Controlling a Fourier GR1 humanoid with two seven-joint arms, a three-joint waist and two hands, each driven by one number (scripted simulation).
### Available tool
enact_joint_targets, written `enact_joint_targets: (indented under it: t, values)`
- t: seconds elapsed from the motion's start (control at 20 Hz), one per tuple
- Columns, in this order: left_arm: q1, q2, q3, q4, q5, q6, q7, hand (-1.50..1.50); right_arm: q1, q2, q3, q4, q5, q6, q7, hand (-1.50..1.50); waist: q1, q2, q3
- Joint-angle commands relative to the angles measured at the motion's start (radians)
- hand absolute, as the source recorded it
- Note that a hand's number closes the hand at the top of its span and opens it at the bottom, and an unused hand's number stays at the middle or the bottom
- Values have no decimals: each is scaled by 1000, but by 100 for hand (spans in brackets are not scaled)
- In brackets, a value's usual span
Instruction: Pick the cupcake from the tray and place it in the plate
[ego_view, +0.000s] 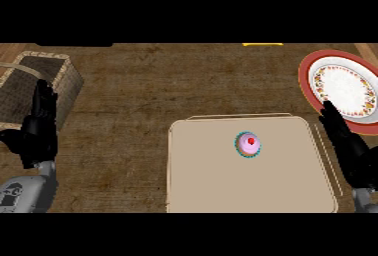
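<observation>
The cupcake (248, 145) sits untouched on the tray (221, 190), so nothing is picked yet: the right hand (345, 145), fingers straight, waits at the tray's right edge below the plate (314, 75), the left hand (38, 125) rests open far left of the tray.

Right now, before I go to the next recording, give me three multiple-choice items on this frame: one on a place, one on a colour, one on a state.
1. Where is the cupcake?
A. on the tray
B. on the plate
C. in the basket

2. What colour is the plate's outer rim?
A. blue
B. red
C. green

3. How is the right hand?
A. curled round the cupcake
B. open, holding nothing
C. pressing on the basket

Answers:
1 A, the cupcake sits near the tray's middle.
2 B, a red band rings the white plate.
3 B, its fingers are straight at the tray's right edge, apart from the cupcake.
</observation>
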Motion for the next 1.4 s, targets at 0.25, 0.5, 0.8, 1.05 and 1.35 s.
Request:
enact_joint_targets:
  t: [0.25, 0.5, 0.8, 1.05, 1.35]
  values:
    - [162, -82, -141, 126, 74, -165, 200, 0, -172, -55, -267, -148, 45, -299, 50, 150, -40, -31, 13]
    - [148, -117, -167, 78, 102, -187, 233, 0, 13, -42, -259, -112, 294, -630, 132, -150, -59, -35, 16]
    - [174, -103, -185, -5, 115, -221, 294, 0, 217, 73, -70, -437, 497, -784, 195, -150, -17, -29, 17]
    - [218, -114, -207, -5, 99, -234, 267, 0, 314, -100, -69, -537, 617, -631, 482, -150, -8, -24, 14]
    - [169, -119, -211, 3, 88, -234, 284, 0, 321, -275, 7, -660, 652, -358, 787, -150, 5, -17, 10]
